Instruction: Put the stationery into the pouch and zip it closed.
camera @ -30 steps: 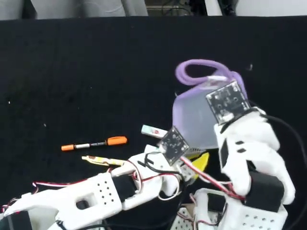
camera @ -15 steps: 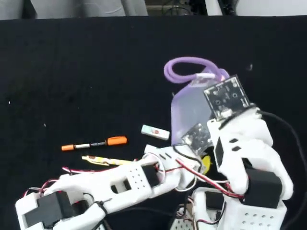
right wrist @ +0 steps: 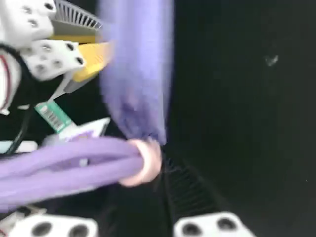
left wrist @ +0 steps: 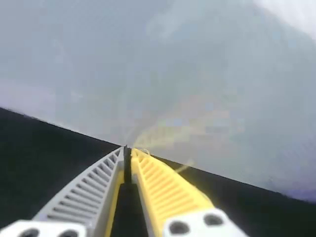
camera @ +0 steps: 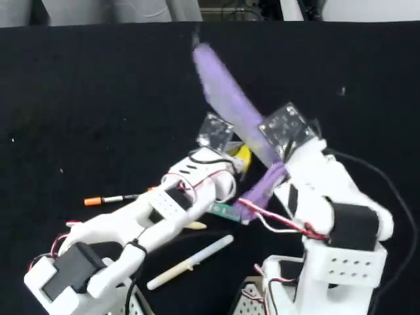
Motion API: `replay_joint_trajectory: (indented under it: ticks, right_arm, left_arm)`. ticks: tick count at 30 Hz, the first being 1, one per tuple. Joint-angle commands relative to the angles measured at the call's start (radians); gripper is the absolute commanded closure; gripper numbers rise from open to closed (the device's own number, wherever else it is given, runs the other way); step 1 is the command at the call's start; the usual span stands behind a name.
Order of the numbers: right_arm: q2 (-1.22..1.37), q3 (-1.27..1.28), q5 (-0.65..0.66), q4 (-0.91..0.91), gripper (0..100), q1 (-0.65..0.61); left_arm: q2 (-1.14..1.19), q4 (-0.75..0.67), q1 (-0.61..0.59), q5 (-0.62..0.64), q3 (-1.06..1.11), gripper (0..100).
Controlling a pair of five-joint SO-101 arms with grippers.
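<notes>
The right gripper point(right wrist: 148, 170) is clamped on the purple pouch point(camera: 226, 92) at the end where its strap point(right wrist: 64, 165) gathers. It holds the bag off the black table point(camera: 85, 98), stretched slantwise beyond the two arms. The left gripper point(left wrist: 126, 150) has its grey and yellow jaws pressed together against the pouch's side, just beside the right arm's hold. It is pinching neither the zip's tab nor a fold of fabric; the wrist view shows the jaws shut on nothing. The dangers look plain. A bag held aloft by one end can swing, or slip out of the jaws if the left arm knocks against it. A zip drawn now would shut the stationery out. The left arm lies across one of the pens and could sweep it toward the table's edge when it shifts. As for the container, the pouch's mouth is hidden and nothing can be made out inside it, while the stationery on show lies outside. An orange marker point(camera: 108, 199) pokes out from under the left arm. A cream pen point(camera: 190, 264) rests on the table nearer the arm bases, well apart from the bag. On that showing the filling is unfinished and the zipping not yet due.
</notes>
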Motion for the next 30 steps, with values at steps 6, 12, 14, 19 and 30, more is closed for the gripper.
replay_joint_trajectory:
  ticks: [6,12,14,19,30]
  right_arm:
    - [0.016,0.082,0.000,-0.112,98.6,0.002]
    - [0.018,0.154,0.000,-0.160,98.6,0.002]
    - [0.018,0.166,0.000,-0.158,98.6,0.002]
    - [0.010,0.171,0.003,-0.130,98.6,0.002]
    - [0.007,0.174,0.002,-0.121,98.6,0.002]
  left_arm:
    - [-0.074,-0.080,-0.019,-0.008,0.090,97]
    - [-0.269,-0.080,-0.031,-0.008,0.188,97]
    - [-0.339,-0.080,-0.054,-0.008,0.197,97]
    - [-0.453,-0.078,-0.073,-0.003,0.180,97]
    - [-0.068,-0.081,0.021,0.000,-0.137,97]
